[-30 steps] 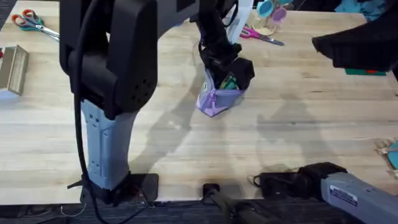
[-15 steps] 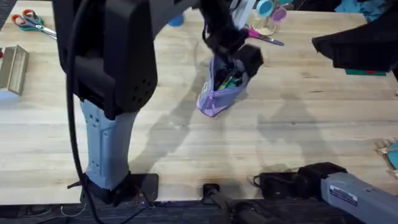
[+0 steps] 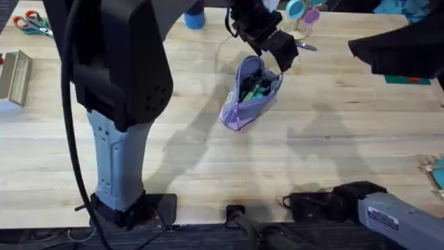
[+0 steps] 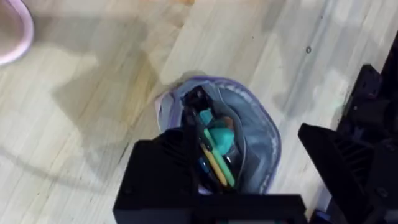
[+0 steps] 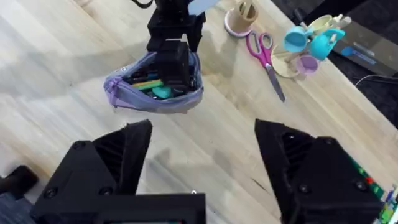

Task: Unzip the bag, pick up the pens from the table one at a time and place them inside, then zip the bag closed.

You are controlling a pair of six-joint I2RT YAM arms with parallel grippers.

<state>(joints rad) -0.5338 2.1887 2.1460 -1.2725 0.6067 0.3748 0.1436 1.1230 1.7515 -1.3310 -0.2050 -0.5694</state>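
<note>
The lavender bag (image 3: 244, 104) lies on the table (image 3: 208, 160) with its zipper open. Inside it are the pens, one green (image 4: 209, 134) and one yellow (image 4: 216, 169), beside other teal items. My left gripper (image 3: 272, 43) hovers just past the bag's far end, open, with nothing between its fingers. In the left wrist view the open bag (image 4: 258, 127) sits between the spread fingers (image 4: 163, 180). My right gripper (image 5: 202, 134) is open and raised over the table's right side, looking down at the bag (image 5: 127, 93) and the left gripper (image 5: 173, 53).
Pink-handled scissors (image 5: 266, 57) and a stand of small cups (image 5: 310, 42) sit behind the bag. Orange scissors (image 3: 29, 21) and a metal box (image 3: 15, 75) lie far left. A blue cup (image 3: 195, 18) stands at the back.
My left gripper has lifted off the bag and moved toward the table's far side, uncovering the open mouth with the pens in it. The right arm has stayed put.
</note>
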